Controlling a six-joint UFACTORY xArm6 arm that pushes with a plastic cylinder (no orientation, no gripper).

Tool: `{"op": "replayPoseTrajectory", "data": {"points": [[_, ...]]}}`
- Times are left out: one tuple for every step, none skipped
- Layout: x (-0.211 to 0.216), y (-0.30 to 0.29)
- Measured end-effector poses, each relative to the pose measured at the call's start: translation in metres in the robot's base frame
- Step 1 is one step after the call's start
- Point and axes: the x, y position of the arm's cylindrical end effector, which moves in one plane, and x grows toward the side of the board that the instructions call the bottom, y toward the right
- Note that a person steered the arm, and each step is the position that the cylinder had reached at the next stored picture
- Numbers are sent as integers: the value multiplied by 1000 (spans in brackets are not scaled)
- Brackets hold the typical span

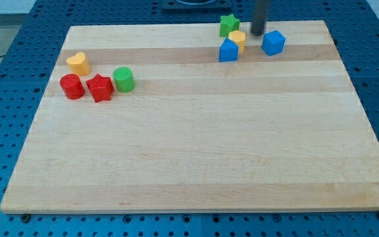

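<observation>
My tip rests on the board near the view's top edge, right of centre. It stands between a yellow block just to its left and a blue cube just to its lower right; contact with either cannot be told. A green star lies above and left of the yellow block. A second blue block sits below the yellow one, touching it.
At the view's left lie a yellow heart-like block, a red cylinder, a red star and a green cylinder, close together. The wooden board sits on a blue perforated table.
</observation>
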Motion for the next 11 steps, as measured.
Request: {"op": "replayPoseTrajectory", "data": {"points": [[-18,-33],[-10,-104],[4,-133],[-21,-34],[-8,74],[26,61],[42,50],[43,56],[48,3],[48,6],[62,53]]}}
